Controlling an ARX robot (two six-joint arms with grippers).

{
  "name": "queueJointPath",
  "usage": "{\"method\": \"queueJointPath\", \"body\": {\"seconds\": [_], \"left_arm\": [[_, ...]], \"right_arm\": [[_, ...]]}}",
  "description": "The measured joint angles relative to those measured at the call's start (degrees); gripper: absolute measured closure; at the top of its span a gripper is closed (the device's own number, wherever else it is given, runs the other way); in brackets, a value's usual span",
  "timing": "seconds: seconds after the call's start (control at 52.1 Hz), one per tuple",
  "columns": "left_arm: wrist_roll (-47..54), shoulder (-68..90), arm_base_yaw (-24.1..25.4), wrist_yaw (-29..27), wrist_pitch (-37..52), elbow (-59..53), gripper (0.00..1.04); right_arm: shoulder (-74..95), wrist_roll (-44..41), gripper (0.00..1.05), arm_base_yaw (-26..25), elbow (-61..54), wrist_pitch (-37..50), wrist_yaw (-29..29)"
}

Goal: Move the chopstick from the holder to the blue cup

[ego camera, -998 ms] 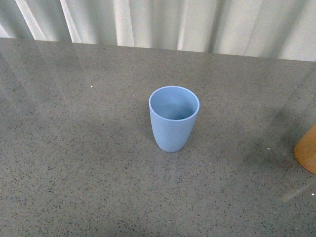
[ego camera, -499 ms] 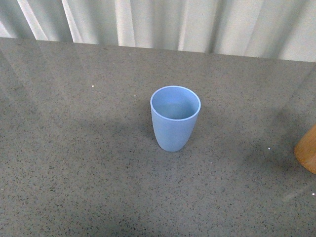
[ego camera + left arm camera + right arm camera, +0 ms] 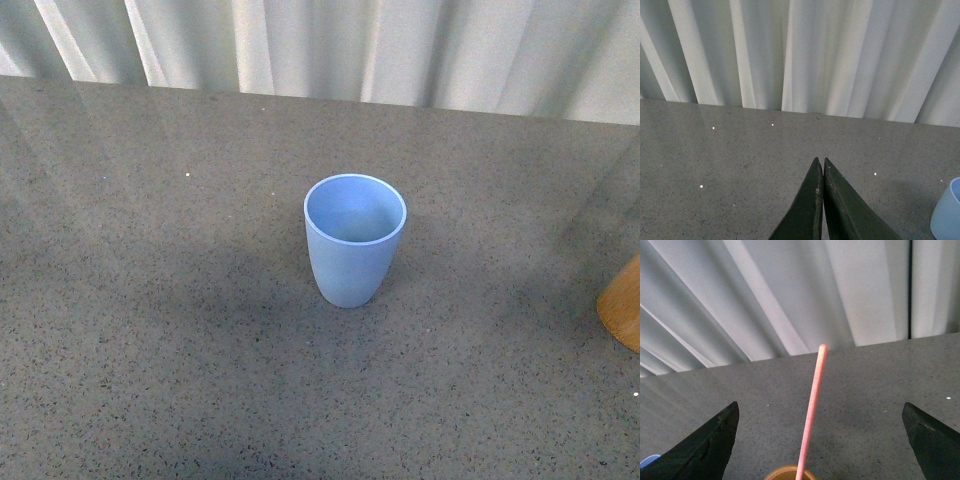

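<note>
One chopstick [image 3: 811, 410], likely stiff, light and slippery, rises from the holder [image 3: 779, 474] between the right gripper's [image 3: 819, 404] spread jaws; pinch mid-shaft.

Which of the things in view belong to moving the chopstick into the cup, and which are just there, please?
Part of the job:
- chopstick, standing in the holder
- blue cup
- right gripper, open on either side of the chopstick

Just there:
- left gripper, shut and empty
- table
- curtain
</note>
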Motion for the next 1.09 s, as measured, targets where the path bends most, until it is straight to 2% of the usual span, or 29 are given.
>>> {"method": "queueJointPath", "body": {"seconds": [0.134,0.211,0.576,1.017,1.094], "left_arm": [[0.0,-4.5,0.0,0.0,-2.8,-1.5,1.01],[0.0,-7.3,0.0,0.0,-4.9,-2.4,1.01],[0.1,-15.8,0.0,0.2,-10.1,-4.0,1.01],[0.2,-23.1,0.0,0.2,-17.5,-4.0,1.01],[0.2,-24.0,0.0,0.2,-18.4,-4.0,1.01]], "right_arm": [[6.6,0.9,0.1,5.5,5.3,-0.7,-1.6],[7.4,-0.2,0.1,7.4,7.1,-4.4,0.6],[7.8,-0.3,0.1,0.3,7.2,-6.4,-0.5],[22.6,-0.3,0.1,7.3,16.3,-4.9,2.1],[23.3,-0.2,0.18,8.8,17.4,-4.9,2.2]]}}
